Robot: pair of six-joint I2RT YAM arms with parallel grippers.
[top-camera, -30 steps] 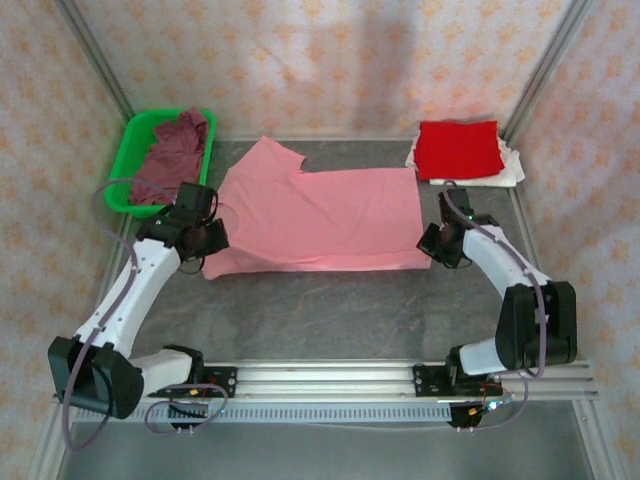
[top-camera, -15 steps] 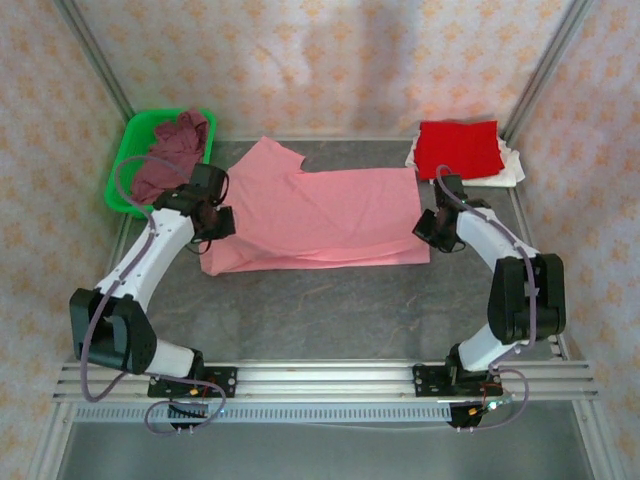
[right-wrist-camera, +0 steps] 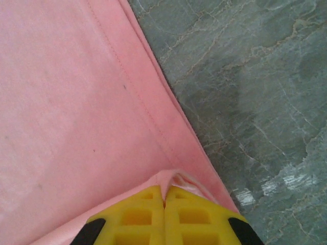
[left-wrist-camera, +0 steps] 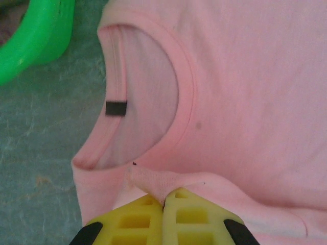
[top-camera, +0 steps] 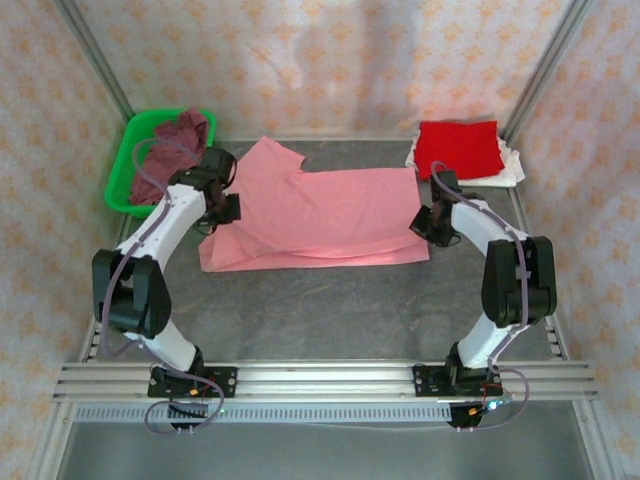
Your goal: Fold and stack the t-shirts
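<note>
Top view: a light pink t-shirt lies spread flat on the grey table, collar end to the left and hem end to the right, one sleeve pointing toward the far side. The left gripper sits at the shirt's left edge, just beside the neck opening. The right gripper sits at the shirt's right edge, near its near-right corner.

Left wrist view: the yellow fingers are pressed together on a small pinched ridge of pink cloth just below the collar. A dark label shows inside the neck opening. A corner of the green basket shows at the far left of that picture.

Right wrist view: the right arm's fingers are likewise closed together, with a fold of the pink hem caught between them. The hem runs diagonally across the marbled table surface.

Remaining shirts, top view: a bright red t-shirt lies folded at the far right of the table, on top of a white t-shirt whose edges show beneath it. A dusty maroon t-shirt lies crumpled in the green basket at the far left, well apart from the folded pair.
</note>
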